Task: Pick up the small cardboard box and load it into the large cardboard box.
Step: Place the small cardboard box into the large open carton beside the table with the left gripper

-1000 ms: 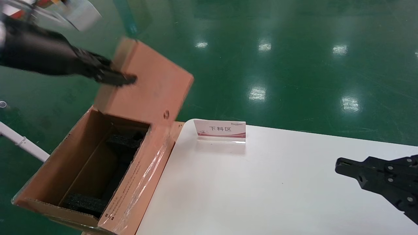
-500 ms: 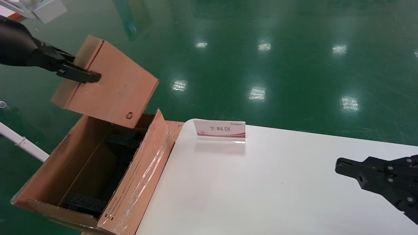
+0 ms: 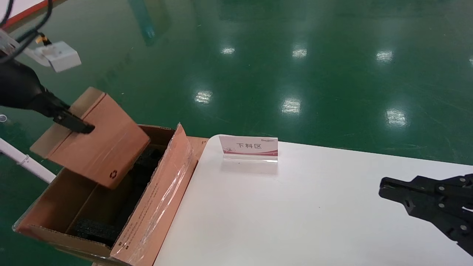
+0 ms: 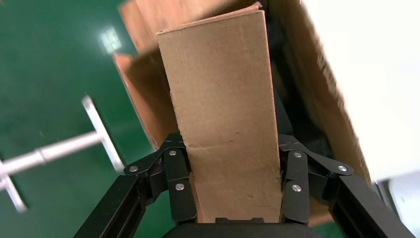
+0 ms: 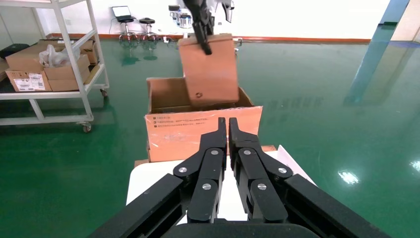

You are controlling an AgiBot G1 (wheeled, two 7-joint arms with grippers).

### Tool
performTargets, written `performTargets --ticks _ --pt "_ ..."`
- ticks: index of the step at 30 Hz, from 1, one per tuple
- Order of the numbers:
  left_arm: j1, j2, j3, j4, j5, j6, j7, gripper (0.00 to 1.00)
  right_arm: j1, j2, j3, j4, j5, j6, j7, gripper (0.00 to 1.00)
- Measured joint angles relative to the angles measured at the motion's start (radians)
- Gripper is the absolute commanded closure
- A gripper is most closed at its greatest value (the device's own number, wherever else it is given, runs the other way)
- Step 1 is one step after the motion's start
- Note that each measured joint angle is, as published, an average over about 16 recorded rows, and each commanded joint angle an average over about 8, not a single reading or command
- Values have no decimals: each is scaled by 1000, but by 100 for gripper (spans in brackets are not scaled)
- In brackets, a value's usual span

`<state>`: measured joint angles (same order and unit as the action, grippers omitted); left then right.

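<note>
My left gripper is shut on the small cardboard box, a plain brown carton with a black recycling mark. It holds the carton tilted, its lower corner dipping into the open large cardboard box, which stands left of the table with black foam pads inside. In the left wrist view the fingers clamp both sides of the small carton. My right gripper is shut and empty, parked over the table's right side. The right wrist view shows it facing the large box and the held carton.
A white table carries a small red-and-white sign stand near its far edge. A white pipe frame stands left of the large box. Green floor surrounds everything. A shelf cart with cartons stands farther off.
My left gripper has carried the small carton left and down, from above the large box's far flap to its opening. The right arm has not moved.
</note>
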<state>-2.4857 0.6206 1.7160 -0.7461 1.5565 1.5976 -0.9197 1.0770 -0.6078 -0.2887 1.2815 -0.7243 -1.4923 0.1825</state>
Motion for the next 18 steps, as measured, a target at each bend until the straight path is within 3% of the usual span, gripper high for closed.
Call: performTargets --ticks 8,18 --pt "73 58 120 153 -91 -12 18 100 0 0 -1 0 0 0 0 0" --pt "172 123 174 306 -142 -45 48 100 0 0 -1 0 1 0 -1 0"
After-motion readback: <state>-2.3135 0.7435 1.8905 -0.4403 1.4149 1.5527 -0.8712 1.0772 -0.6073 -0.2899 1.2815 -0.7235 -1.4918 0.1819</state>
